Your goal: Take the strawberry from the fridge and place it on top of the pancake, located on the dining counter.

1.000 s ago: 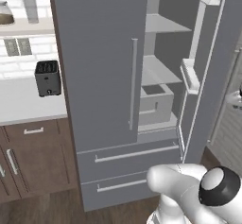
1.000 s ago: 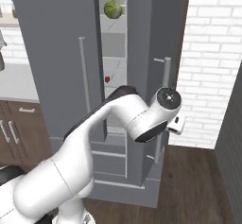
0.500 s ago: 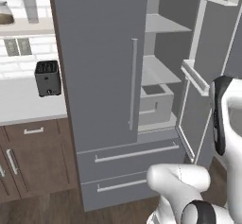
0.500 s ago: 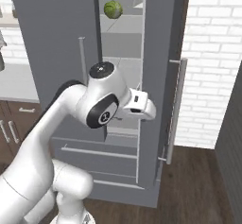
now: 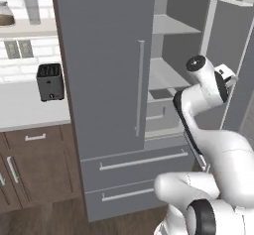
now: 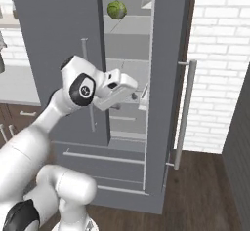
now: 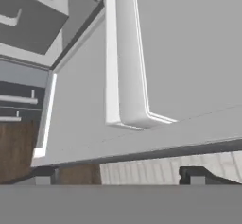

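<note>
Fridge (image 5: 104, 80): left door shut, right door (image 6: 165, 54) now swung wide. Gripper (image 7: 119, 175) has just let go of the handle (image 6: 184, 109), jaws spread wide and empty, beside the opening. Strawberry's shelf cannot be told; pushing the right door further open likely follows.

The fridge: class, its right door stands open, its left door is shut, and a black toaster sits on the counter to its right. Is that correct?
Not quite. The toaster sits on the counter to the left of the fridge, as the left base view shows. The right door is open and the left door is shut, as stated.
</note>
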### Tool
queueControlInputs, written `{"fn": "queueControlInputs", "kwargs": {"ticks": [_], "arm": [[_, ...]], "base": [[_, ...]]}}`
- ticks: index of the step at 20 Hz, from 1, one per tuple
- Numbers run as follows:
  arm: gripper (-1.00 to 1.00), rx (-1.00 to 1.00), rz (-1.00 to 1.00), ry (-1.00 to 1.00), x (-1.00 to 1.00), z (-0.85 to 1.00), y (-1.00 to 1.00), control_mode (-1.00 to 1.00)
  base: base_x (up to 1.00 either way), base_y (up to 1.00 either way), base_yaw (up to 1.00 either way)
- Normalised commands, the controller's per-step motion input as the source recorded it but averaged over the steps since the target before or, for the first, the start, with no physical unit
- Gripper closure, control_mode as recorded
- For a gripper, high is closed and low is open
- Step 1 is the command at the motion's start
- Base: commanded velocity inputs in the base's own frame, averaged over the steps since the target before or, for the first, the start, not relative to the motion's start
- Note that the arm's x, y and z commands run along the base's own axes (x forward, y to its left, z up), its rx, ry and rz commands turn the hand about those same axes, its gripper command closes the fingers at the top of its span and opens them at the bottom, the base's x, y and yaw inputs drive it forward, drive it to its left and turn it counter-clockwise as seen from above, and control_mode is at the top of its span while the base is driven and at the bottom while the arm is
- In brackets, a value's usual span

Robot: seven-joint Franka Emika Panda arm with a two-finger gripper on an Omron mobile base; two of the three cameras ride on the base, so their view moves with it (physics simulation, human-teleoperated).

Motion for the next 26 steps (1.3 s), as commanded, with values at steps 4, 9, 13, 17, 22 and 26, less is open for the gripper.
{"fn": "queueControlInputs", "kwargs": {"ticks": [4,9,13,17,22,26], "arm": [[-1.0,-0.11,-0.08,0.16,0.9,-0.03,-0.08,-1.0],[-1.0,0.0,0.0,0.01,0.25,-0.2,-0.69,-1.0],[-1.0,0.0,0.01,-0.02,0.0,-0.16,-0.89,-1.0],[-1.0,0.0,0.09,-0.01,0.0,-0.03,-0.39,-1.0],[-1.0,0.0,0.01,0.0,0.05,0.0,0.07,-1.0],[-1.0,-0.01,0.0,-0.03,-0.02,0.07,0.5,-1.0]], "base": [[0.0,0.0,0.0],[0.0,0.0,0.0],[0.0,0.0,0.0],[0.0,0.0,0.0],[0.0,0.0,0.0],[0.0,0.0,0.0]]}}
